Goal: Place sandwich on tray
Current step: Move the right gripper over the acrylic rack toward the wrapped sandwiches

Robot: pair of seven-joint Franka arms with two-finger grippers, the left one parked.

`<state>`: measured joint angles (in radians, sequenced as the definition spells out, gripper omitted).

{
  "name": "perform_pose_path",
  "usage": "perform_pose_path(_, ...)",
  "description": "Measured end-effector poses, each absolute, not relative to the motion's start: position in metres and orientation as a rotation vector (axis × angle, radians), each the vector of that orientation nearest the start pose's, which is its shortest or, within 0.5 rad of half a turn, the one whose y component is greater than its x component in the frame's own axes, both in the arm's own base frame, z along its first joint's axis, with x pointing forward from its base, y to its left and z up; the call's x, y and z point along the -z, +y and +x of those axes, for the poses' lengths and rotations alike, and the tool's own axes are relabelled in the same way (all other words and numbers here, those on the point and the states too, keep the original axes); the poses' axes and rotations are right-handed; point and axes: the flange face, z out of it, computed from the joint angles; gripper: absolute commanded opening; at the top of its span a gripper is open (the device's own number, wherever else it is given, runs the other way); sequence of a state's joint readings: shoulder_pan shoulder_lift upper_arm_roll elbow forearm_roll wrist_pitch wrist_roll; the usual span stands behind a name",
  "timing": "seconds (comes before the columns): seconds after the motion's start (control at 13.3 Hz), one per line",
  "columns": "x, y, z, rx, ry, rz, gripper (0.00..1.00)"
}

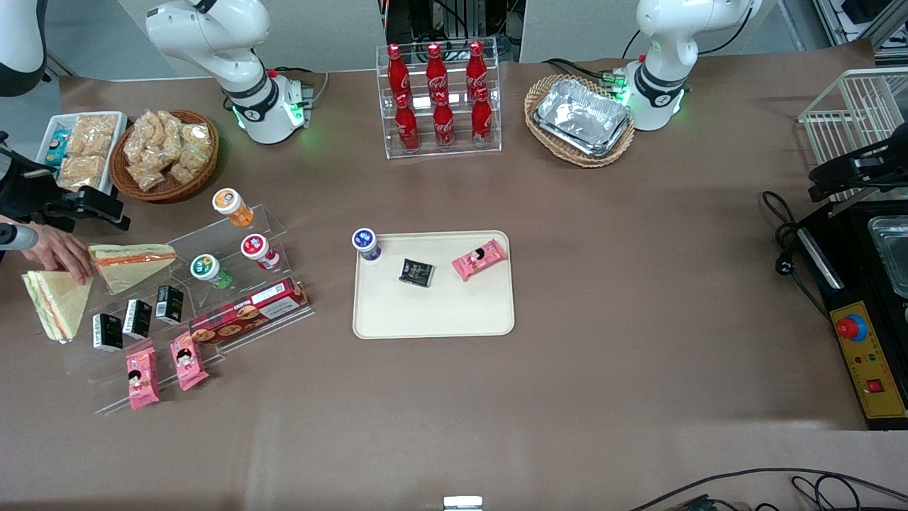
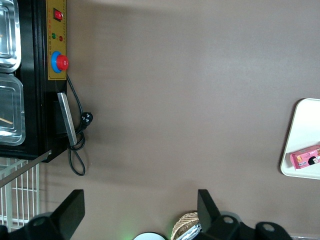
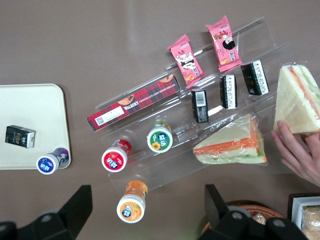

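Two wrapped triangular sandwiches lie toward the working arm's end of the table. One sandwich (image 1: pixel 131 264) (image 3: pixel 231 142) rests on the clear acrylic stand. A person's hand (image 1: pixel 60 252) (image 3: pixel 300 155) touches the second sandwich (image 1: pixel 57 301) (image 3: pixel 300 100) beside it. The cream-beige tray (image 1: pixel 434 312) (image 3: pixel 30 105) lies mid-table; its corner shows in the left wrist view (image 2: pixel 305 130). My gripper (image 1: pixel 92 207) (image 3: pixel 147 192) hangs open and empty high above the stand's end, over an orange bottle, apart from both sandwiches.
On the tray are a blue-capped bottle (image 1: pixel 365 243), a black packet (image 1: pixel 416 272) and a pink packet (image 1: pixel 480 259). The stand (image 1: pixel 234 234) holds bottles, black cartons, pink packets and a red biscuit box (image 1: pixel 248 311). A snack basket (image 1: pixel 164 152) and a white bin (image 1: pixel 78 149) stand nearby.
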<state>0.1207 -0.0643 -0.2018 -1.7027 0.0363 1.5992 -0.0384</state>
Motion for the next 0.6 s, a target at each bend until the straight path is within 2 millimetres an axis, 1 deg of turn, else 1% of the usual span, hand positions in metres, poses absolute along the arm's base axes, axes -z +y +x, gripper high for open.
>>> perform_pose_path(0.23,-0.5989,-0.0426,0.5327,-0.063,0.068,-3.089,1.0)
perform_pose_path(0.45,-0.5995,-0.0441,0.5326,-0.065,0.176,-3.108,1.0)
perform_pose_path(0.6,-0.5991,-0.0393,0.5332,-0.067,0.194,-3.123,1.0)
